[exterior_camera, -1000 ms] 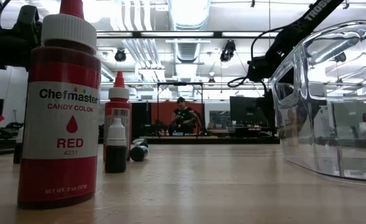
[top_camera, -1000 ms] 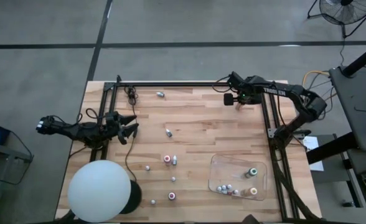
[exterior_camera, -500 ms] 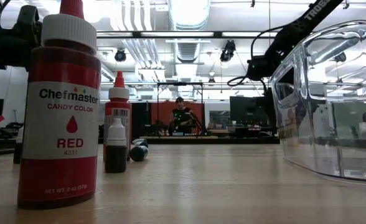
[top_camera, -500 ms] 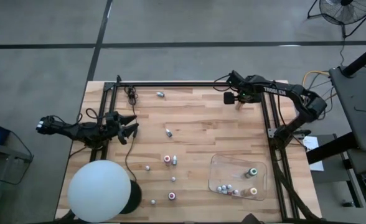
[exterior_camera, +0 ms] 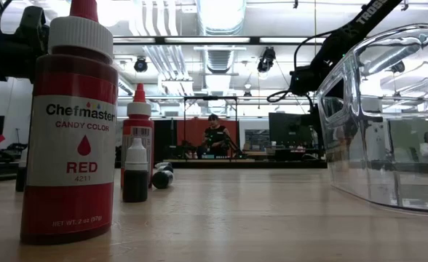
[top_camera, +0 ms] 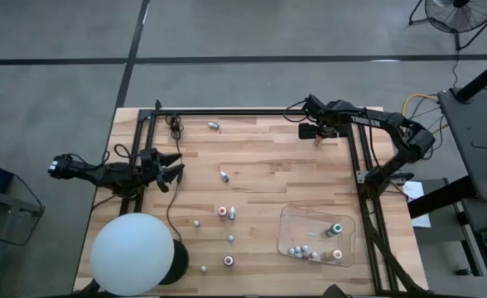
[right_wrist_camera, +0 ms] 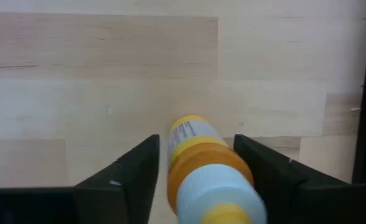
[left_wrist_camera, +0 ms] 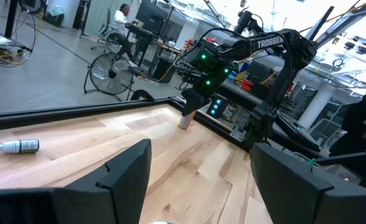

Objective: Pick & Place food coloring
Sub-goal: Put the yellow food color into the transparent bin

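- An orange-bodied food coloring bottle (right_wrist_camera: 205, 171) lies between the two dark fingers (right_wrist_camera: 130, 171) of the right gripper (top_camera: 318, 135), at the far right of the table (top_camera: 260, 157) beside the frame rail.
- In the right wrist view there is a gap on each side of the bottle, so the jaws bracket it without clamping it; I cannot tell from the high view whether it rests on the wood.
- Judged step: the pick, with the jaws around the bottle and the grip not yet made.
- The next move calls for closing squarely on the rounded body, then lifting and carrying it to the clear tray (top_camera: 291, 217) near the front right, which already holds several small bottles.
- Other bottles are scattered over the middle of the table, one lone bottle (top_camera: 214, 126) near the far edge.
- The left gripper (top_camera: 171, 165) waits at the left side, fingers apart and empty, near the big white ball (top_camera: 133, 253).
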Motion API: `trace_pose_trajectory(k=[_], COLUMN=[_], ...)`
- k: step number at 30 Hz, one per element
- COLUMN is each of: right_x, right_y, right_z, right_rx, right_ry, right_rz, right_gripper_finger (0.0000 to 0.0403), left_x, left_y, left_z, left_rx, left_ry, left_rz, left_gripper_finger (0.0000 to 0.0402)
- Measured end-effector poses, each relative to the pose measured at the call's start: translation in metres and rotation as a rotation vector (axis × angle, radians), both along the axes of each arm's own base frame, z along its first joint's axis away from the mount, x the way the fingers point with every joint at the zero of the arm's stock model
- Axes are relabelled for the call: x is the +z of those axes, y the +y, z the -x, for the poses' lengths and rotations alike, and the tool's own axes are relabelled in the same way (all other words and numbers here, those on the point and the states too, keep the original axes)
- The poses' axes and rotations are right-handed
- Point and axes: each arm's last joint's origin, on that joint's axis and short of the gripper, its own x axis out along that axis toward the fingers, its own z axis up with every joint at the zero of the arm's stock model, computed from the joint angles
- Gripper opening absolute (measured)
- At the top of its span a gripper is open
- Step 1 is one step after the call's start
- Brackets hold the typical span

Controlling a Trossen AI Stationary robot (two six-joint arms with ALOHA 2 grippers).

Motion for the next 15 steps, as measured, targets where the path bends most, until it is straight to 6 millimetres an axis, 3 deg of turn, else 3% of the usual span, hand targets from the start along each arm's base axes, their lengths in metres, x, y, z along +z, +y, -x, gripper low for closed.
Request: trace_pose_trajectory(k=[5,9,15], right_x=[0.000,0.003,0.026], right_y=[-0.001,0.000,0.010], right_z=[0.001,-0.001,-0.012], right_rx=[0.008,0.069,0.224], right_ry=[0.020,0.032,0.043], right_rz=[0.020,0.022,0.027], right_gripper_finger=[0.0130,0.0126,0.0126], left_x=[0.000,0.000,0.000], left_y=[0.000,0.000,0.000], left_z=[0.000,0.000,0.000], left_rx=[0.000,0.000,0.000], left_ry=[0.000,-0.001,-0.001], left_rz=[0.000,0.000,0.000], left_gripper_finger=[0.0245,0.0245,0.0245])
